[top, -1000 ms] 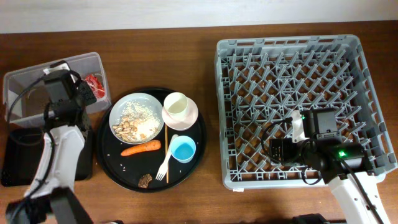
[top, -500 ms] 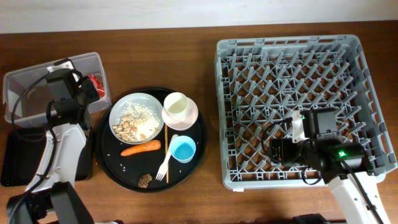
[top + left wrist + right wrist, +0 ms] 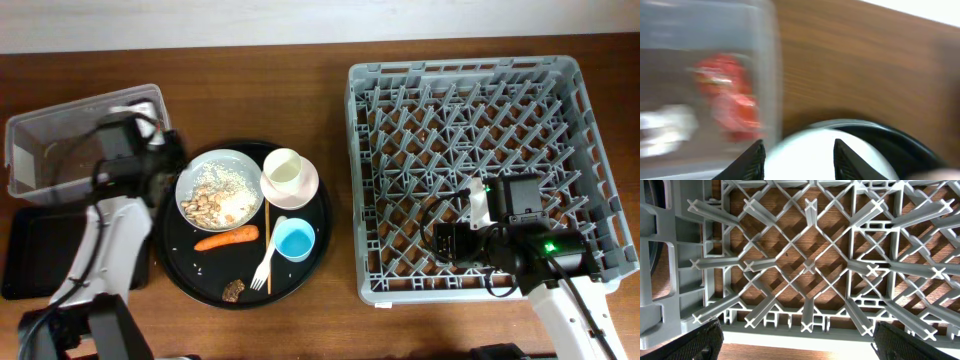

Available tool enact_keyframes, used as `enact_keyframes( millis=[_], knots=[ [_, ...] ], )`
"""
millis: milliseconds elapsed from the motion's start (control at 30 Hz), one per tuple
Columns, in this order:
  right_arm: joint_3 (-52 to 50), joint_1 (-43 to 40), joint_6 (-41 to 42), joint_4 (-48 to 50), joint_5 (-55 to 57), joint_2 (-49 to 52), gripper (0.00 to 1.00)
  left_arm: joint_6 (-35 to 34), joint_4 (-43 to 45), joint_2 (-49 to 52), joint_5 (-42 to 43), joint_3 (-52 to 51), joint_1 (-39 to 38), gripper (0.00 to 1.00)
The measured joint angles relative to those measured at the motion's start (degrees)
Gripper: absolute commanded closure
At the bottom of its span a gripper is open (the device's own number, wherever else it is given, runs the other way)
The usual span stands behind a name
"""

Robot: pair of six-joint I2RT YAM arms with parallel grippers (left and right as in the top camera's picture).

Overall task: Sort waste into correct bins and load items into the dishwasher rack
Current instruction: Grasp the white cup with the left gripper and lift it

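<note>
At the near-plate side of the clear tub (image 3: 50, 160), left claw (image 3: 799, 162) is released and empty, fingertips over the plate (image 3: 225, 157) rim. Red wrapper (image 3: 727, 97) and white tissue (image 3: 665, 127) lie in the tub. Right claw (image 3: 807, 345) hangs wide open, empty, over the dishwasher rack (image 3: 465, 68).

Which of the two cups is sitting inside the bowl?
The cream cup: it stands in the pinkish-white bowl. The light-blue cup stands by itself on the round black tray, next to the white fork.
</note>
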Motion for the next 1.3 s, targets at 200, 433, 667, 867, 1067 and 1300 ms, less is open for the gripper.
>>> enact_keyframes(
  millis=[200, 433, 667, 867, 1067, 1300],
  knots=[
    [0.0, 0.02, 0.02, 0.0, 0.0, 0.0, 0.01, 0.0, -2.38, -0.02, 6.23, 0.0, -14.29, 0.45],
    [0.0, 0.02, 0.0, 0.02, 0.0, 0.0, 0.01, -0.13, -4.74, -0.02, 5.9, 0.0, -20.24, 0.45],
    [0.0, 0.02, 0.02, -0.02, 0.02, 0.0, 0.01, -1.03, -6.97, 3.91, 5.46, 0.04, -20.63, 0.66],
    [0.0, 0.0, 0.02, -0.02, 0.0, 0.0, 0.01, -2.45, -7.76, 6.71, 5.46, 0.04, -20.63, 0.99],
    [0.0, 0.0, 0.02, -0.26, 0.0, 0.0, 0.01, -2.84, -12.63, 4.37, 5.86, 0.5, -20.33, 0.99],
    [0.0, 0.0, -0.85, 4.04, -3.52, 0.0, 0.01, -3.32, -15.65, -6.8, 29.97, 3.34, -18.03, 1.0]
  ],
)
